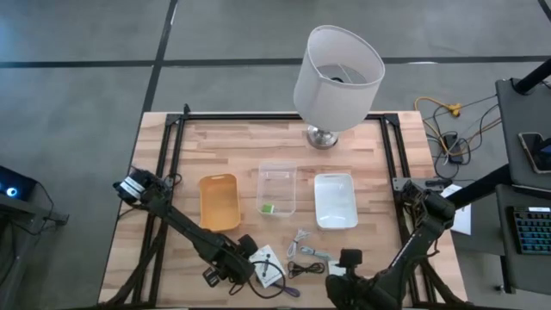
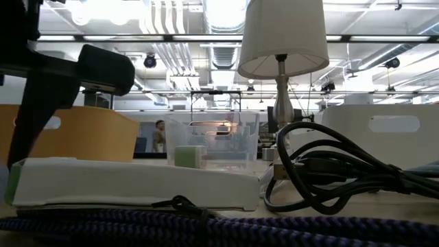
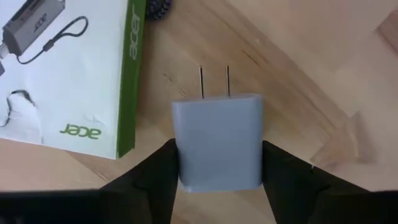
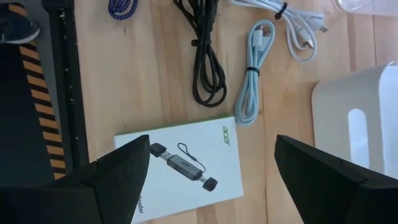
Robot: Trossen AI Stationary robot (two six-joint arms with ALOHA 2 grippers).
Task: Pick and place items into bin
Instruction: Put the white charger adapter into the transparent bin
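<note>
So far little of the clutter is put away: in the overhead view only a small green block (image 1: 268, 207) sits inside the clear bin (image 1: 277, 170), between an orange bin (image 1: 219, 201) and a white bin (image 1: 335, 200). Left on the table near its front edge are a white card (image 1: 269, 263), a dark cable (image 1: 303, 269), pale cables (image 1: 300, 242) and a purple braided cord (image 1: 287, 290). The left gripper (image 3: 219, 163) is down low at the front of the table, just beside that card, its arm stretched out diagonally from the left side. Its fingers are closed on a lilac plug block (image 3: 217, 140), whose two prongs point away from the wrist; the block appears lifted just clear of the wood. The right gripper (image 4: 211, 162) hangs spread wide and empty above a second white card (image 4: 184, 167), with the cables lying beyond it.
</note>
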